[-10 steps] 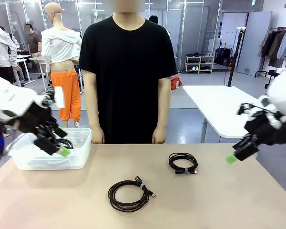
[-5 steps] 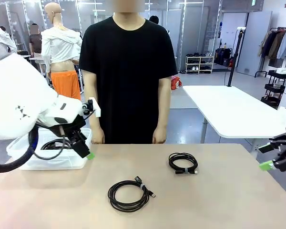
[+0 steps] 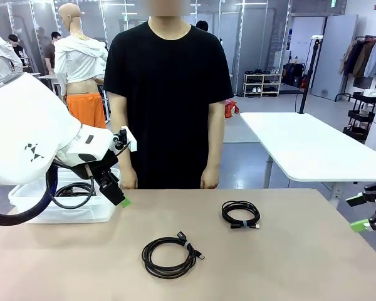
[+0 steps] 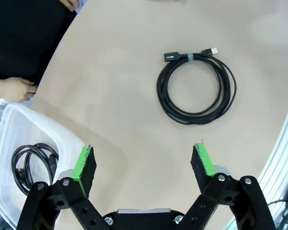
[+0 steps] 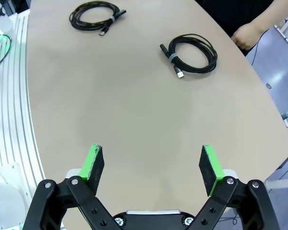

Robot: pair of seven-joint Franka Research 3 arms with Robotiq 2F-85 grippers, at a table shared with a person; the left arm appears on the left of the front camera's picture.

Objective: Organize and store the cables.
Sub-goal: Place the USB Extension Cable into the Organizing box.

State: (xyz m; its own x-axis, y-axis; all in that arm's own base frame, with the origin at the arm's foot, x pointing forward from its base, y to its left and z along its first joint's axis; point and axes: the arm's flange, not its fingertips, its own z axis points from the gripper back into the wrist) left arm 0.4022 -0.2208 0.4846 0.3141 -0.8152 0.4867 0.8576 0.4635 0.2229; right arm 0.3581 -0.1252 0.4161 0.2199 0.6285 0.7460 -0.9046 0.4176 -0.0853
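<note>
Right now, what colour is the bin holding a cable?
Translucent white bin, clearest in the front view.

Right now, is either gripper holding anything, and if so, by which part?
Nothing is held. The left gripper and the right gripper are open and empty; the large cable and the small cable lie untouched on the table.

Front level; wrist cams overlook table [image 4: 134, 120]

Two black cables lie flat on the table [image 3: 301, 263]: the larger coil [image 3: 188, 246] near the middle, banded, plug ends poking out. The smaller coil [image 3: 227, 214] sits farther back and right, well apart. A third coil [image 4: 20, 165] rests inside the clear plastic bin [image 4: 38, 125].
</note>
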